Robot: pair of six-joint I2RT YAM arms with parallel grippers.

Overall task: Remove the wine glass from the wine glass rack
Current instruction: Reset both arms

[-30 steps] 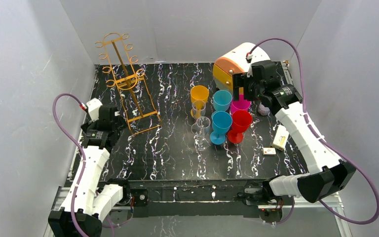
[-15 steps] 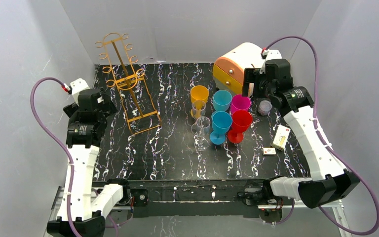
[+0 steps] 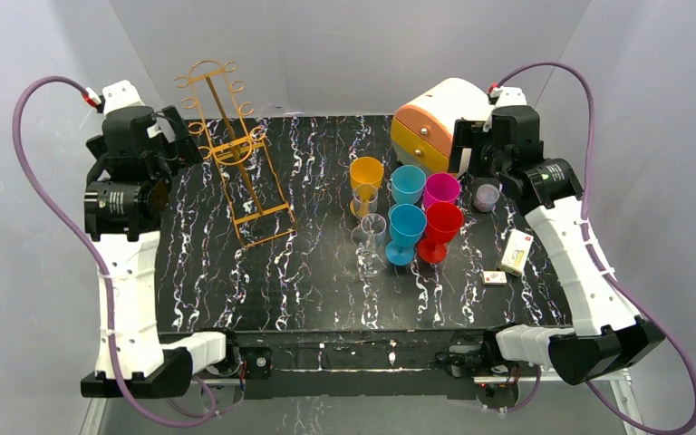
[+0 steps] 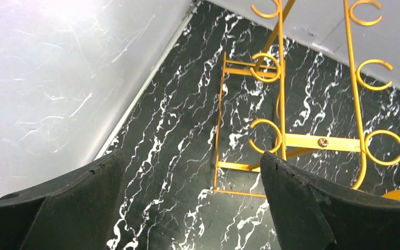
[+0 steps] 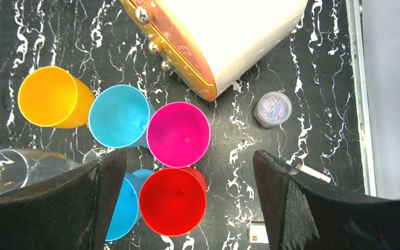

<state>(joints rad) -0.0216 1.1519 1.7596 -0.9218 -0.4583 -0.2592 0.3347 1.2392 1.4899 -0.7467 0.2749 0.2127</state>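
Since the earlier frame the left arm has risen and swung back, and the right arm has shifted slightly outward. Left gripper (image 4: 190,156): wide open, empty, just beside the rack (image 4: 312,141). Right gripper (image 5: 187,156): wide open, empty, above the glasses (image 3: 406,220). Rack stands far-left on the table (image 3: 326,290), with the glasses clustered mid-table, well apart from it.
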